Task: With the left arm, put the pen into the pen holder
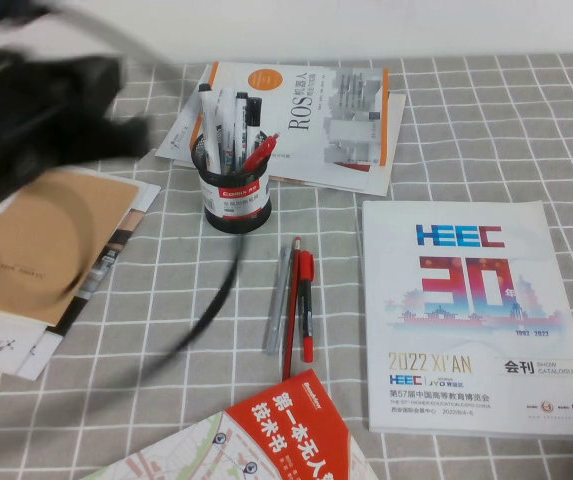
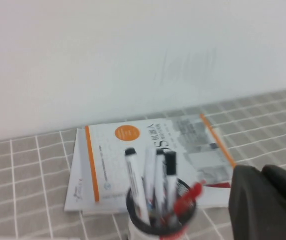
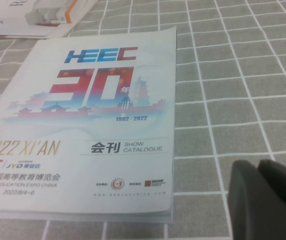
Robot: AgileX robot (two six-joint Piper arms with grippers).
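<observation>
The black mesh pen holder with a red and white band stands at the back middle of the table. Three white markers with black caps stand upright in it beside a red pen; I cannot tell which one is the task's pen. The holder and markers also show in the left wrist view. My left arm is a blurred black mass raised at the far left, left of the holder. My left gripper is shut and empty. My right gripper is shut and empty, low beside the HEEC catalogue.
A thin grey pen and a red-capped pen lie in front of the holder. A ROS book lies behind it and the HEEC catalogue to its right. A brown booklet lies left, a red booklet in front. A black cable loops from my left arm above the cloth.
</observation>
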